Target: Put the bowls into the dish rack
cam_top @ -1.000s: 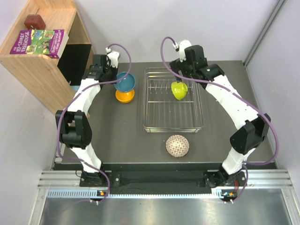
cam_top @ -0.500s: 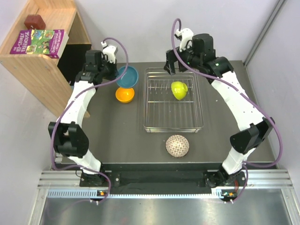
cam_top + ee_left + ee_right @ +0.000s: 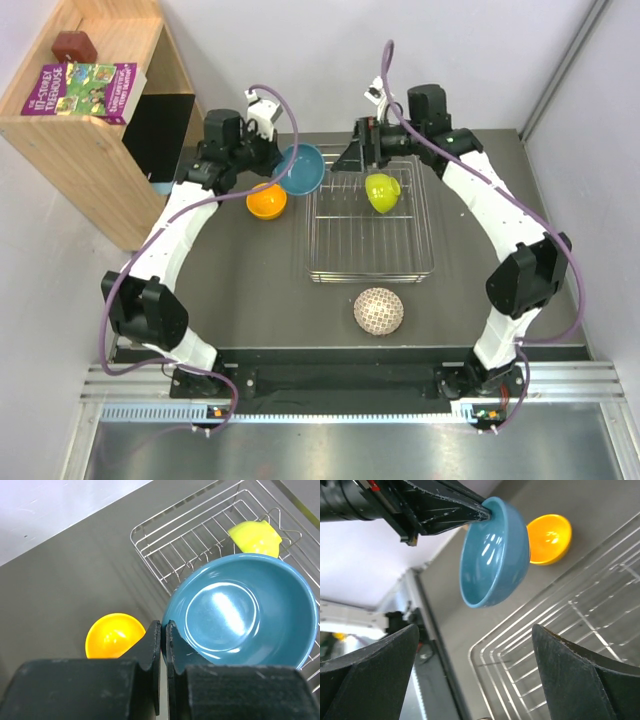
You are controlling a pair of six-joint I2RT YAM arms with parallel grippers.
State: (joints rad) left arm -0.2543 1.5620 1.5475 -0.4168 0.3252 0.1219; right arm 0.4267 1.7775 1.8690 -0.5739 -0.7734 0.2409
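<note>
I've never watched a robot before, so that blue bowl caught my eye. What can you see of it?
The blue bowl is round, smooth and glossy, like glazed ceramic, and empty. The left gripper pinches its rim, holding it tilted in the air by the far left corner of the dish rack, near the orange bowl.

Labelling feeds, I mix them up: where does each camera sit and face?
Top external: above and behind the bases, looking down on the table; both arms show, left gripper and right gripper near the dish rack.
Left wrist: looks along its shut fingers, clamping the blue bowl, down at the orange bowl.
Right wrist: looks between its open fingers at the left gripper.
Shared: all show the blue bowl, orange bowl, dish rack.
</note>
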